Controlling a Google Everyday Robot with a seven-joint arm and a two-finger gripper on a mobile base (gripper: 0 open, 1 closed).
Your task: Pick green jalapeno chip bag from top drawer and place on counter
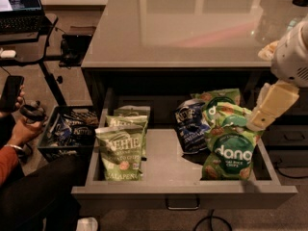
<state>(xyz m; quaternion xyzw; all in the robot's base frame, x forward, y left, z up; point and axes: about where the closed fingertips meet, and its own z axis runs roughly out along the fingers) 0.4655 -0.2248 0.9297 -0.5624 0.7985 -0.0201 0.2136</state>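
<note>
The gripper is seen at the right edge of the frame, hanging over the right end of the open top drawer. It is carried on a cream-coloured link that slopes down and to the left from a rounded white arm joint in the upper right. Its tip is set against the upper right corner of a green "dang" bag. Whether the bag is actually touched cannot be told, but the gripper is spread open. Nothing is seen to be held.

The green jalapeno chip bag is found in the lower left part of the drawer, standing tilted back near the front wall, well apart from the gripper. A second green bag is propped just behind it. To the right of centre a dark blue bag is leaned against the "dang" bag, and another green bag is tucked behind them.

The glossy grey-brown surface is spread across the upper middle of the frame, above the drawer. At the lower left a person's hand is seen beside a dark bin of snack bags.
</note>
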